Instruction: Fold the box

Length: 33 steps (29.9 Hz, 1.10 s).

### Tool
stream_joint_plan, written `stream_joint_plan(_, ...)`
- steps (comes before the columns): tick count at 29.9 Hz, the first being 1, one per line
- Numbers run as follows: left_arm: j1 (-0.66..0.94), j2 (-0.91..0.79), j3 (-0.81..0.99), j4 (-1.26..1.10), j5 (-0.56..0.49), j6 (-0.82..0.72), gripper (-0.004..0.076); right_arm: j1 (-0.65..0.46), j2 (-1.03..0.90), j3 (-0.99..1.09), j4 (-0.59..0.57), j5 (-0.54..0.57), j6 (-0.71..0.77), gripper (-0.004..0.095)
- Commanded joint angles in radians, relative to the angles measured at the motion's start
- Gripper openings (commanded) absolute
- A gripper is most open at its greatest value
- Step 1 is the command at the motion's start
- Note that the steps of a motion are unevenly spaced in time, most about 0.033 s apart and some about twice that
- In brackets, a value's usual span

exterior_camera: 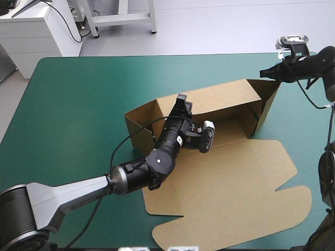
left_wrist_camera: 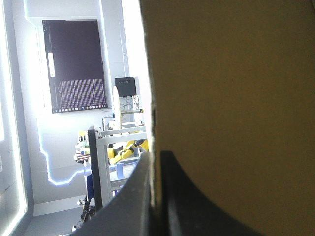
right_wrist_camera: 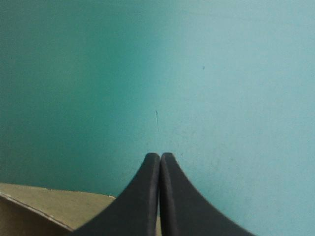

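— The box (exterior_camera: 225,178)?
— Plain brown board, matt, papery, creased at folds.
— The counter (exterior_camera: 78,115)?
— Teal-green cover, smooth and matt.
— The right end effector (right_wrist_camera: 159,157)?
— Black fingers, smooth, dull finish.

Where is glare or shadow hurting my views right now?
Left wrist view: strong backlight glares beside the box, whose near wall looks dark. Right wrist view: no glare on the teal-green cover. High view: soft shadow inside the box.

Just a teal-green table (exterior_camera: 78,104), with a white cabinet (exterior_camera: 36,31) beyond its far left corner and a pale metal frame (exterior_camera: 123,18) standing on the grey floor (exterior_camera: 220,26) past its far edge.
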Motion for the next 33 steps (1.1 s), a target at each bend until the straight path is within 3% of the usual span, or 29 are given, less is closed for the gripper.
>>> stream_joint_plan(1,-0.008,-0.04,-0.025,0.038,0.023,-0.006,-0.0008,-0.001,-0.051,-0.036,0.001,0.025,-0.005,-0.0019)
stream_joint_plan(8,-0.008,-0.04,-0.025,0.038,0.027,-0.006,-0.0008,-0.001,-0.051,-0.035,-0.04,0.157,-0.03,-0.0019)
stream_joint_plan(14,-0.008,-0.04,-0.025,0.038,0.035,-0.006,-0.0008,-0.001,-0.062,0.01,0.013,0.236,-0.072,-0.0018)
stream_joint_plan(19,-0.008,-0.04,-0.025,0.036,0.041,-0.056,-0.0008,-0.001,-0.115,0.101,0.018,0.198,-0.091,-0.0015)
stream_joint_plan(25,-0.008,-0.04,-0.037,0.087,0.1,-0.358,-0.0008,-0.001,-0.162,0.112,0.008,0.199,-0.091,-0.0015)
stream_joint_plan(33,-0.008,-0.04,-0.074,0.087,0.108,-0.397,-0.0008,-0.001,-0.162,0.112,-0.006,0.174,-0.091,-0.0015)
